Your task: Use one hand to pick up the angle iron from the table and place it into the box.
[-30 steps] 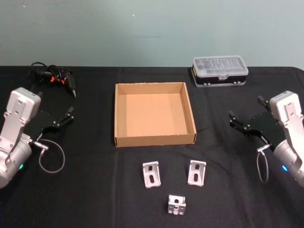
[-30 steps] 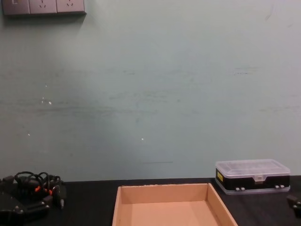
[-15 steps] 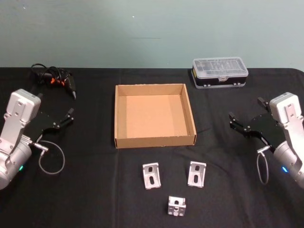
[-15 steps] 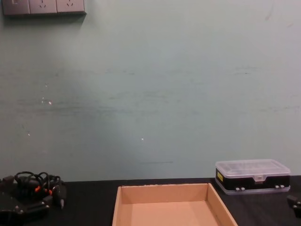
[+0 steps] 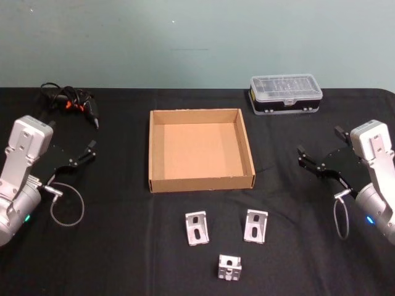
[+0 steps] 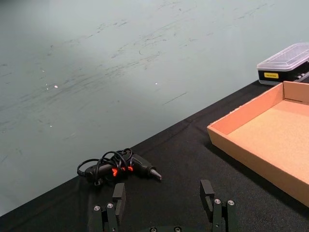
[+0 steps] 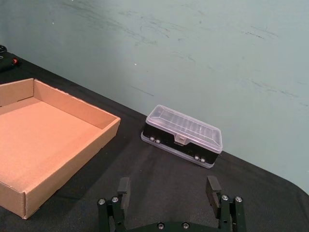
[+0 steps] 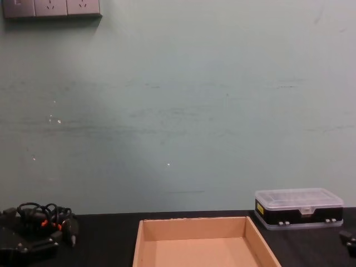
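Cardboard box point(image 5: 201, 182) on counter point(image 5: 123, 246), only plain tan floor inside; clear-lidded case point(image 5: 286, 94) shut. Angle irons point(image 5: 196, 227) in front. Left gripper point(image 5: 83, 153), right gripper point(image 5: 319, 140) flanking, jaws spread, grasping nothing.

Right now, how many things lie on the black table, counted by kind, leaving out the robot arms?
Silver metal angle irons: 3
Brown cardboard box: 1
Black plastic case with clear lid: 1
Black corded tool with orange marks: 1
Total: 6

text: none legible | yellow sticker point(image 6: 271, 75) on plastic case point(image 6: 285, 59) (print too small to read)
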